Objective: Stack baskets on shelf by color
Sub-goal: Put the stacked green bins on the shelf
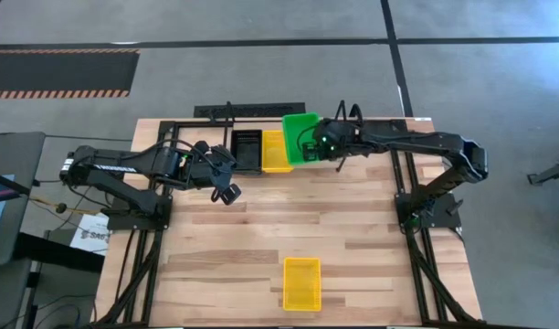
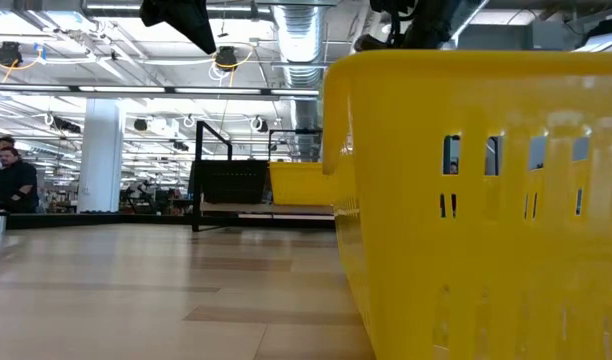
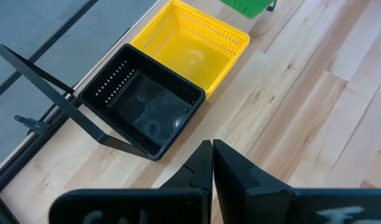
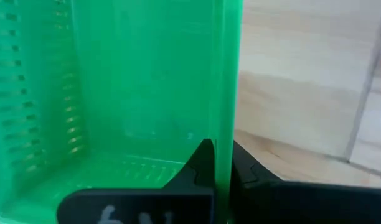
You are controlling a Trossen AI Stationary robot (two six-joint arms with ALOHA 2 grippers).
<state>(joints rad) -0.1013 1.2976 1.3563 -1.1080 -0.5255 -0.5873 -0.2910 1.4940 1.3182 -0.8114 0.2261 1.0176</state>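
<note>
Right gripper (image 4: 223,163) jaws clamped on green basket (image 1: 301,133) wall — we're placing it beside yellow basket (image 1: 277,151) on shelf (image 1: 216,111); next, lower squarely. Left gripper (image 3: 212,163) jaws closed, empty.

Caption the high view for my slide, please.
Right claw grips a green basket beside yellow and black baskets.

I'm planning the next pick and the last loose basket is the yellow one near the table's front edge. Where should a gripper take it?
Grip the yellow basket by one thin long side wall, coming straight down. It sits upright with its open top up and bare table around it, so one finger can probably drop inside and one outside, as the right gripper pinches the green basket.
</note>
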